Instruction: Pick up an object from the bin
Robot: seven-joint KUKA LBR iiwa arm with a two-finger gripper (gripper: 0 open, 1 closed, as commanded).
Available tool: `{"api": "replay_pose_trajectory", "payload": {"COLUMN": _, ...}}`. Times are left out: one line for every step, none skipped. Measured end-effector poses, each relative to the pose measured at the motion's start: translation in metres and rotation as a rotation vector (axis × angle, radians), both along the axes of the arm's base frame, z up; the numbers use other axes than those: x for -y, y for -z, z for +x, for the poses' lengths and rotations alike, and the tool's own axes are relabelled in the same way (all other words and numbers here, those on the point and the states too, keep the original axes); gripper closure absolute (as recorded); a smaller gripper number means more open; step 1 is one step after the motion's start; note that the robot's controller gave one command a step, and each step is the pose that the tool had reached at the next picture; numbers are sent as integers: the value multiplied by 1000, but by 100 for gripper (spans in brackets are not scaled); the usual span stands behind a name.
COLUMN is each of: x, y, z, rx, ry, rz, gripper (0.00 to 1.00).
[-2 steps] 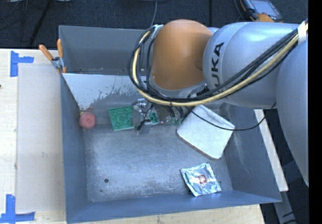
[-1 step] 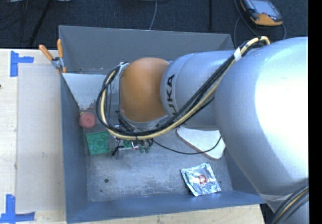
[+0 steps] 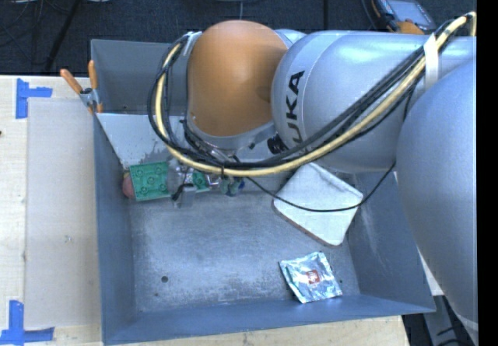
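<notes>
The hand (image 3: 184,181) sits just beside one green block (image 3: 148,179); I cannot tell whether it is clenched. Apart from it lie one white pad (image 3: 317,200) and one silver packet (image 3: 311,277), perhaps foil.

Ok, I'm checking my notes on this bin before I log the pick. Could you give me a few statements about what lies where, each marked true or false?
1. The gripper is down beside the green square pad, near the back-left corner of the bin. True.
2. The silver foil packet lies against the back wall. False: it lies near the front wall, right of centre.
3. The white flat pad lies on the right side, its upper edge hidden by the arm. True.
4. The foil packet rests on the white pad. False: they lie apart, with bare floor between them.
</notes>
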State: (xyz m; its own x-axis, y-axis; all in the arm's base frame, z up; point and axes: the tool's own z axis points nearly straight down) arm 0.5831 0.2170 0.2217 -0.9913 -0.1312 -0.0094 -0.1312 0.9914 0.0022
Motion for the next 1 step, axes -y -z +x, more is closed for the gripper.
{"api": "replay_pose_trajectory", "payload": {"x": -12, "y": 80, "z": 34, "rx": -12, "ry": -77, "rz": -5, "gripper": 100}}
